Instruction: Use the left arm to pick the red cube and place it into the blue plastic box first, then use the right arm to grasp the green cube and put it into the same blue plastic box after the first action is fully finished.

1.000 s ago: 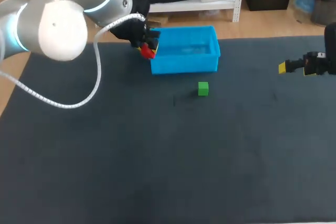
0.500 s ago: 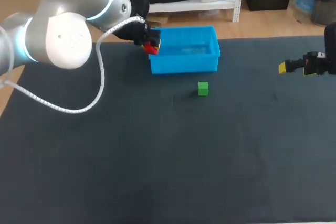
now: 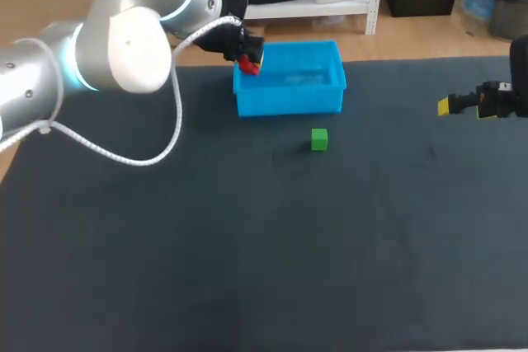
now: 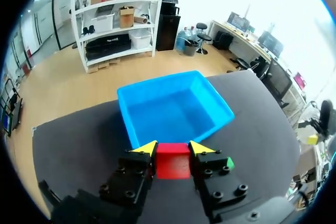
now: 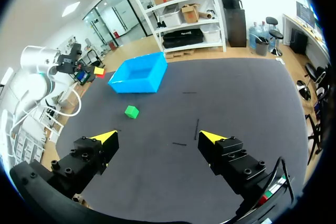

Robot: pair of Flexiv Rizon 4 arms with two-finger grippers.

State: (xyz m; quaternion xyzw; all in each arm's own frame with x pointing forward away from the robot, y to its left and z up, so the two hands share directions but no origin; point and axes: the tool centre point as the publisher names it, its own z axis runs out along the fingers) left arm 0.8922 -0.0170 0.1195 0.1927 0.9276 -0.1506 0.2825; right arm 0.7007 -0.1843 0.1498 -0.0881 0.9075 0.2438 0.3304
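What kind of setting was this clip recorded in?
Probably a robot test bench in a lab: a table under dark matting, simple props on it (a blue plastic box, a green cube), and a robot's left hand gripping a red cube, its right hand open.

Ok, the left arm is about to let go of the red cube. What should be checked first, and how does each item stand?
1. Red cube gripped from both sides by the left gripper: ok.
2. Red cube fully over the inside of the blue box: cannot tell; it sits at the box's near rim.
3. Blue box upright, open side up: ok.
4. Green cube on the table, outside the box: ok.
5. Right gripper open and apart from the green cube: ok.
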